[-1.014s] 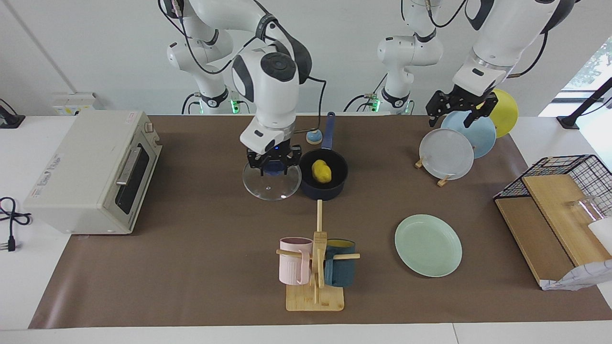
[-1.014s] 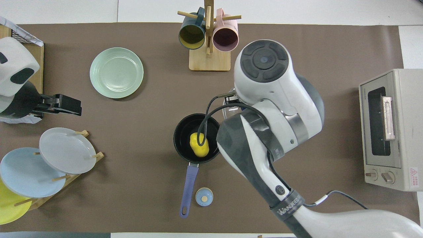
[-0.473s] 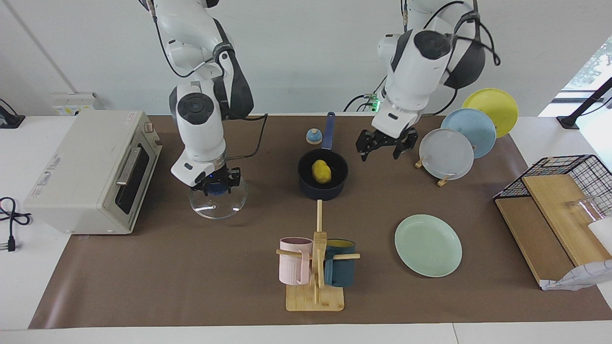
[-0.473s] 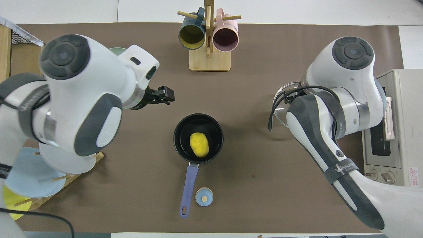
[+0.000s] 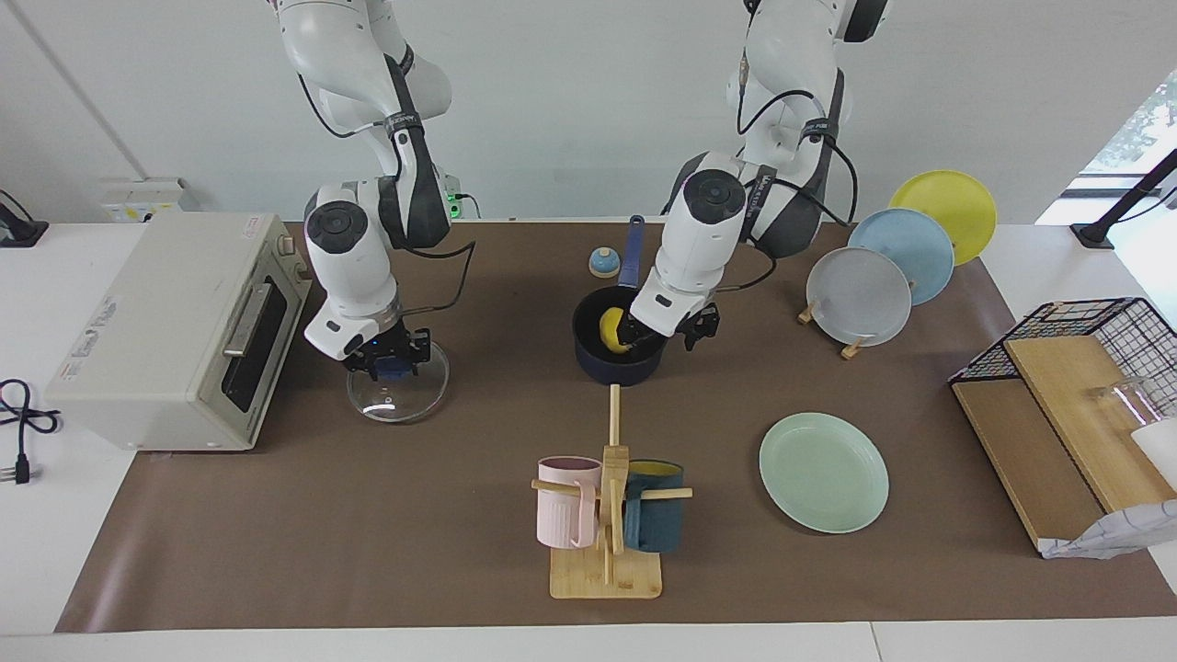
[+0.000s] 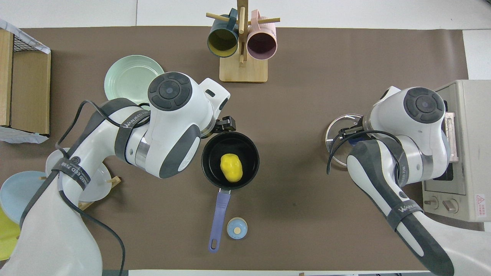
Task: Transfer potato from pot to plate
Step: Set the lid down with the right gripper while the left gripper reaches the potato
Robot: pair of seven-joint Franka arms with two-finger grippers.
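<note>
Swinging in from the plate rack, the left claw (image 5: 664,333) is now dropping to the pot (image 5: 618,348) rim beside the potato (image 6: 231,167), which is still sitting inside; its fingers stand wide open. Meanwhile the right claw (image 5: 386,354) is carrying the glass lid (image 5: 397,391) toward the toaster oven (image 5: 175,322), clamped on its knob, so the pickup is already done, with the plate (image 5: 824,472) waiting on the surface.

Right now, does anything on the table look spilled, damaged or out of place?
Nothing stands out. The potato sits in the saucepan, whose glass lid is off, under the right end effector in front of the toaster oven. The mint-green plate lies flat and bare.
</note>
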